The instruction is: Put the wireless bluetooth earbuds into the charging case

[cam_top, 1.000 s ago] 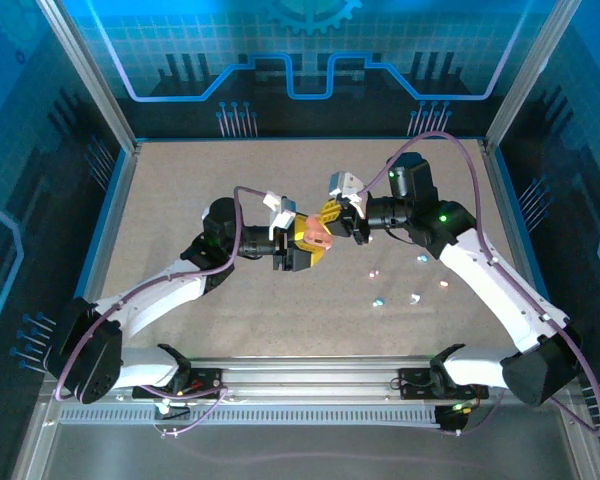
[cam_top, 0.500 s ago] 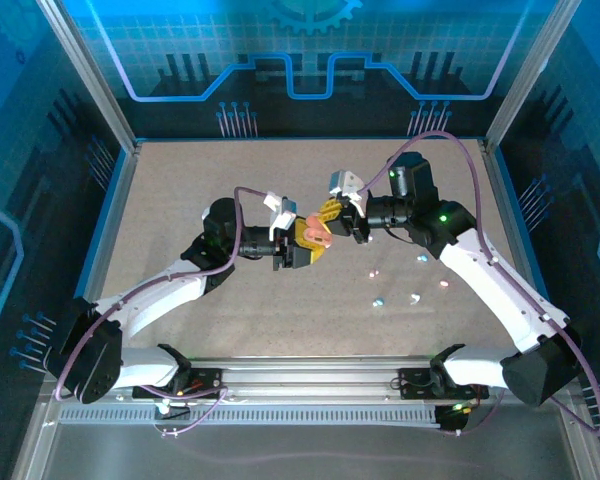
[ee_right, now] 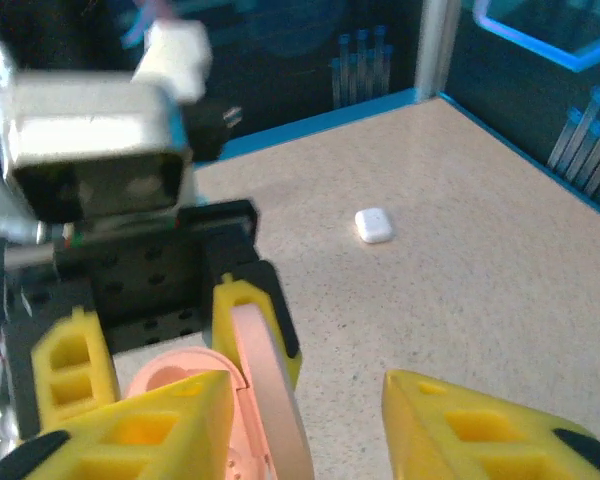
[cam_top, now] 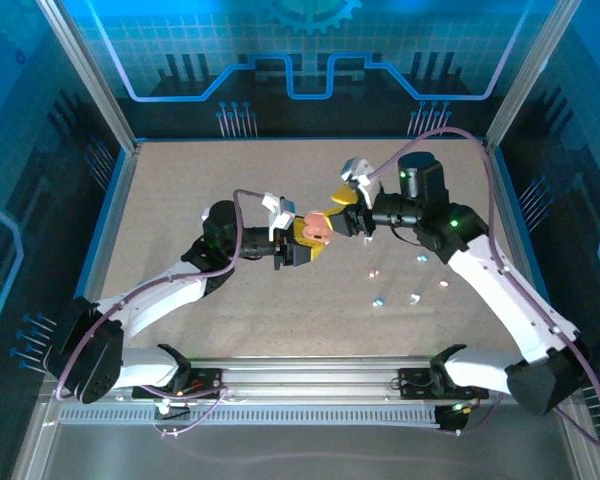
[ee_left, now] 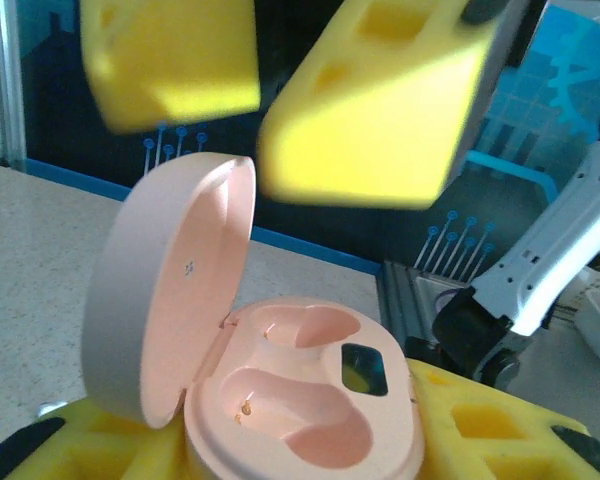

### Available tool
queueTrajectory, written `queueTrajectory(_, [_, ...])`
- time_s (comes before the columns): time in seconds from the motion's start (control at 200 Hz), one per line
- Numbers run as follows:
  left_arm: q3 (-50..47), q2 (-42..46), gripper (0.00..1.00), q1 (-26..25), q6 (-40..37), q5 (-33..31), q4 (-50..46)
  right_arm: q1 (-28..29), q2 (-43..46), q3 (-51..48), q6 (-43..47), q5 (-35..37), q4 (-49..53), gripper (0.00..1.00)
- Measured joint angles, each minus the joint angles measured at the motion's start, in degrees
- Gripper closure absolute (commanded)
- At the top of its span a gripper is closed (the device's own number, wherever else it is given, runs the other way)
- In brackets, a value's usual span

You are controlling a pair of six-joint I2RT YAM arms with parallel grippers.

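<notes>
Clamped in left end effector [cam_top: 308, 240]: pink charging case [ee_left: 300, 400], lid up, 2 wells empty. Just above case, jaws apart and holding nothing: right end effector [cam_top: 337, 205]. Right of case, well apart on worktop [cam_top: 180, 190]: about 5 earbuds [cam_top: 378, 300], none inserted. Risks: bumping lid shut or skewing case with right fingers; pinching a tiny earbud off-centre and flicking it away; seating it wrong way round, blocking lid closure.

Both arms reach toward each other, left hand [cam_top: 310, 240] clamped, right hand [cam_top: 335, 210] facing it with 2 fingers spread.
</notes>
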State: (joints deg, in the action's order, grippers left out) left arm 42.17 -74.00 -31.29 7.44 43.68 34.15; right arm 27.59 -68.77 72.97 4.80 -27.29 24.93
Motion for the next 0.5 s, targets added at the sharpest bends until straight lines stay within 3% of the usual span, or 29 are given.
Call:
queueTrajectory(0.175, [-3.4,-1.1,0.61,0.0,-0.5,-4.5,3.4,-6.4,6.6,-1.1,-16.5,11.0,2.3,0.46])
queueTrajectory(0.315, [-6.3,-2.3,0.61,0.0,-0.3,-7.4,7.0,-16.5,12.1,-11.8,-29.2,16.5,4.9,0.53])
queueTrajectory(0.4, [-6.8,-2.8,0.61,0.0,0.0,-8.4,8.6,-20.3,10.9,-18.4,-34.7,17.5,7.4,0.54])
queueTrajectory(0.5, [-7.1,-2.8,0.61,0.0,0.1,-9.3,10.4,-20.9,4.4,-22.9,-37.8,17.4,9.8,0.55])
